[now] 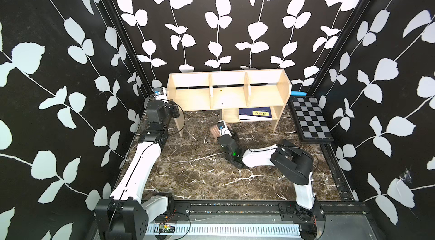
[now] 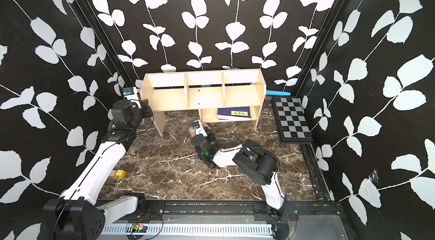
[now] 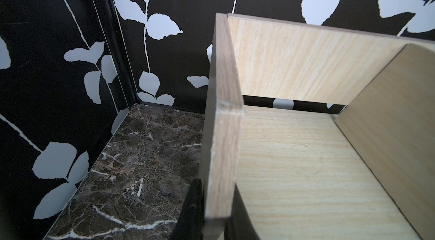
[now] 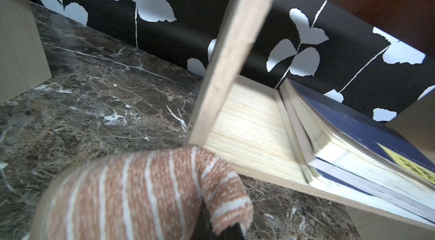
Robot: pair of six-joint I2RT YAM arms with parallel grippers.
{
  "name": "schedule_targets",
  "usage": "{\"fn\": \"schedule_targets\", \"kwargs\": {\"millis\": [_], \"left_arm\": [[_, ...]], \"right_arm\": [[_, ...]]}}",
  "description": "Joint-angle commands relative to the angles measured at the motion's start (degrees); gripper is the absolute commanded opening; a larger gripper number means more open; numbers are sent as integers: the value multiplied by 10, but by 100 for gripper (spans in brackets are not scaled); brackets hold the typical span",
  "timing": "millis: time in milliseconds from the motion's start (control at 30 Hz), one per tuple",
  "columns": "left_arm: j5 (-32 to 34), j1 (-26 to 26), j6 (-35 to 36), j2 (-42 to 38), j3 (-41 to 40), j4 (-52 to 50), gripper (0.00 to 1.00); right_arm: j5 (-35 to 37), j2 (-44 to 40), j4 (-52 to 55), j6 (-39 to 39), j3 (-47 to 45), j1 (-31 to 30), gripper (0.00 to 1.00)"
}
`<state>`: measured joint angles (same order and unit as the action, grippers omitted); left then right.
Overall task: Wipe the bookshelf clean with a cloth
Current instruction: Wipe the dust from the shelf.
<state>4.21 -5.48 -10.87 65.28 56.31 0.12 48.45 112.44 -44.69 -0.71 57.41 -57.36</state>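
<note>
The light-wood bookshelf [image 1: 226, 93] stands against the back wall in both top views, its three upper compartments bare. My left gripper [image 3: 216, 206] is shut on the front edge of its left side panel [image 3: 226, 118], with one black finger on each face. The pinkish-brown striped cloth [image 4: 146, 194] hangs bunched from my right gripper [image 4: 226, 229], which is shut on it. That gripper [image 1: 222, 133] is low over the marble, just in front of the small lower shelf [image 4: 247, 128]. In a top view only a corner of the cloth [image 1: 214, 131] shows beside the wrist.
A dark blue book [image 1: 255, 113] with a yellow label lies on the lower shelf. A black-and-grey chequered board [image 1: 309, 121] lies at the right wall, with a blue tube [image 1: 298, 93] behind it. A small yellow block [image 2: 120, 173] sits by the left arm.
</note>
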Motion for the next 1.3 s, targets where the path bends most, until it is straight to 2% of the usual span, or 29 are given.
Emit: {"fn": "schedule_targets", "kwargs": {"millis": [0,100,167,267,400,500,733,933,1000,1100,1267], "left_arm": [[-14,-2,-85,-18,4,-43,0],[-14,-2,-86,-18,4,-43,0],[-16,-2,-87,-18,3,-42,0],[-16,-2,-87,-18,3,-41,0],[-17,-2,-88,-17,2,-40,0],[-17,-2,-87,-18,3,-40,0],[-19,-2,-88,-17,3,-39,0],[-18,-2,-89,-16,4,-40,0],[-16,-1,-88,-17,4,-41,0],[-15,-1,-88,-15,4,-40,0],[-16,-1,-91,-12,5,-43,0]], "right_arm": [[27,-46,-79,20,-39,7,0],[29,-82,-91,43,-77,30,0],[10,-100,-84,71,-86,47,0],[-23,-107,-111,66,-77,59,0],[-58,-89,-105,30,-18,62,0],[-71,-64,-90,33,16,63,0],[-104,-6,-33,83,48,64,0],[-131,-6,-9,136,21,63,0],[-130,-18,-31,149,-8,53,0],[-107,-55,-22,123,-30,33,0],[-97,-181,163,73,17,23,0]]}}
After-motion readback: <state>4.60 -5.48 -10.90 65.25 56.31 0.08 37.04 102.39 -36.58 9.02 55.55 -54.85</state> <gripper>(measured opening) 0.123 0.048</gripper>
